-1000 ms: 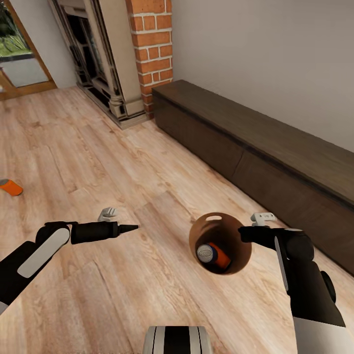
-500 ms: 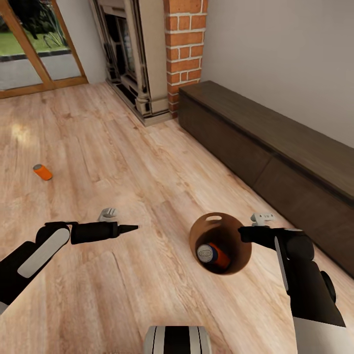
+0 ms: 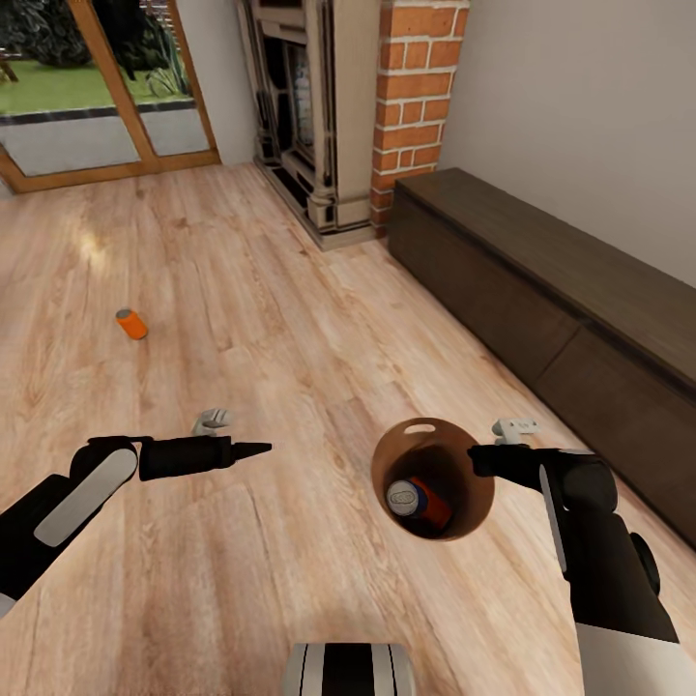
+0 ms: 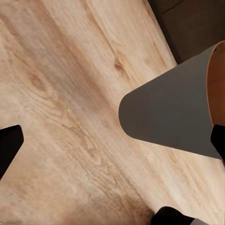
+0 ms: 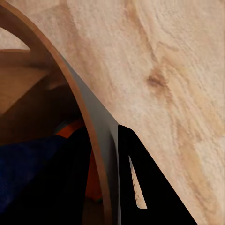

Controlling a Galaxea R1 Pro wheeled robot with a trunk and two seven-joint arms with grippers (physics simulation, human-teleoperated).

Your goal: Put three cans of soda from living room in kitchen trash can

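Head view: the right end effector (image 3: 480, 460) grips the rim of the bin (image 3: 462, 527), a round brown bucket with a slot handle cut-out at its far rim, held above the wood floor (image 3: 290, 319). Right wrist view: one finger (image 5: 136, 187) lies outside the bin wall (image 5: 101, 154) and the other inside, the jaws clamped on the wall between them. Inside the bin lie two cans, a blue one, tilted, its grey end facing up toward the camera, and an orange one; an orange patch of it (image 5: 70, 127) also shows within the bin in the right wrist view. A third can (image 3: 131, 324) lies on its side on the floor, well apart from both arms, ahead and to the robot's left. The left end effector (image 3: 261, 448) is held out over bare floor, pointing toward the bin and apart from it; whether its jaws are parted or closed cannot be told, though the left wrist view shows dark fingertips at opposite edges with nothing between them. That view also shows the bin's grey outer wall (image 4: 173, 112) above the floor (image 4: 70, 117). Background: a brick column (image 3: 416, 106), a fireplace (image 3: 309, 116), a long dark low cabinet (image 3: 541, 280) along the wall, and wood-framed glass doors (image 3: 106, 97).
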